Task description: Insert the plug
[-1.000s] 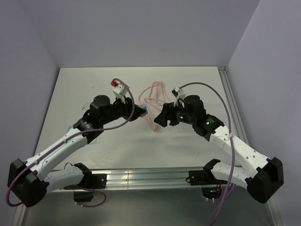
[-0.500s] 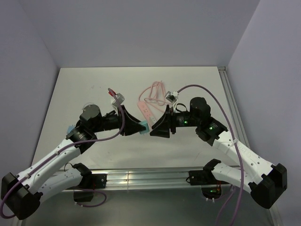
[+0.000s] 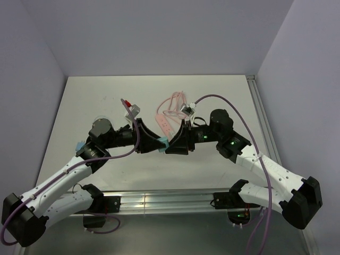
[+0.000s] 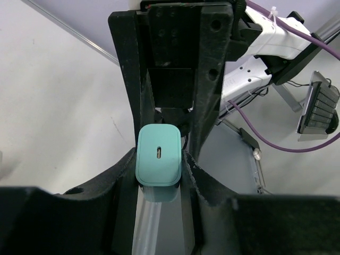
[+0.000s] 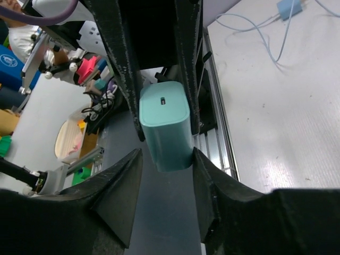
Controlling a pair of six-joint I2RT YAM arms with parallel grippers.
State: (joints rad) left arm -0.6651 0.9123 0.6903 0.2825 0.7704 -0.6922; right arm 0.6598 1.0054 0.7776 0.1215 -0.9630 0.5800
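Showing a two-arm pass in mid-air, w/ insertion not yet begun.

(a) Progress: the plug appears to be up off the table, so pick-up reads as done. You have left: settle it in one grip, carry it to the pink power strip, line it up w/ a socket & press it home. The strip lies flat on the table just beyond the meeting point, its pink cord looped behind it. Plug & strip are apart.

(b) Plug vs. tools: in the top view the teal block sits right where the two arms' tips meet, on the near side of the strip.
- Left gripper: narrow, clamped on the plug. In the left wrist view both fingers press its sides at the end nearest that camera, and a small slot shows on the face.
- Right gripper: also narrow. Its fingers flank the plug's other end, coming from the opposite side. They are still closing, with a gap on one side, and do not grip it yet.

Prongs are not visible in any view, so the plug's heading relative to the strip can't be read.

Judgement: approx. a third done. Don't free the left side until the right grip is confirmed.
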